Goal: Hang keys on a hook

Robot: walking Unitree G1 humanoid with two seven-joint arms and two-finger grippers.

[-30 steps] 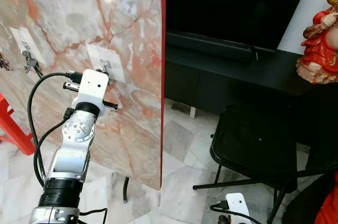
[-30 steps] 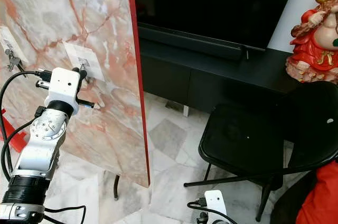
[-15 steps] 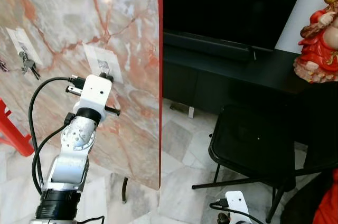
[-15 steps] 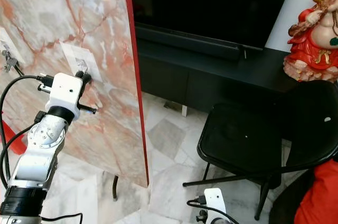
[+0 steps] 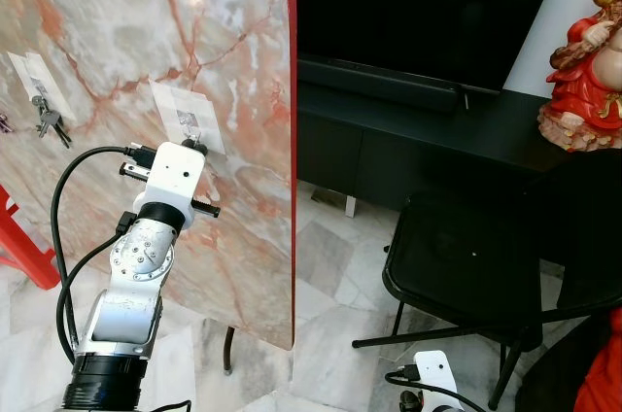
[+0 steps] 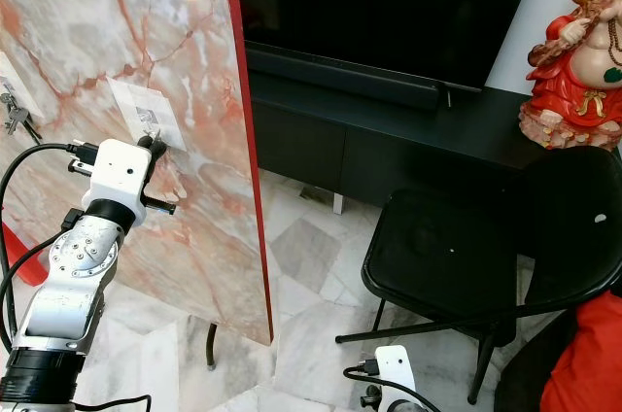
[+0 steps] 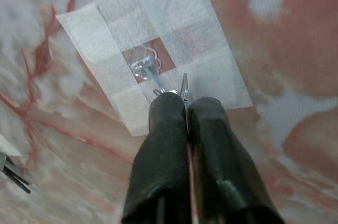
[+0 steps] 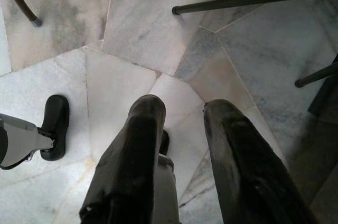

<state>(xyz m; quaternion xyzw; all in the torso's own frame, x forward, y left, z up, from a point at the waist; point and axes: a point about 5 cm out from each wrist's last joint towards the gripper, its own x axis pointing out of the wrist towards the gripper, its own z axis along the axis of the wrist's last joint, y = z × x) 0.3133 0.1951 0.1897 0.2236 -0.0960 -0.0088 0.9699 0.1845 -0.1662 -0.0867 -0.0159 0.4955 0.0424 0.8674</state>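
**The marble board and the floor beneath me**

In front of me stands an upright marble-patterned board, pink and grey with rust-red veins and a red rim along its edge. It stands on thin dark legs that meet the floor. Two white tape patches are stuck flat on its face. The nearer patch frames a small clear hook at its centre. The farther patch, off to my left, carries a bunch of keys hanging against the board. Below is a floor of pale, irregular marble slabs. A black folding chair stands on it to my right.
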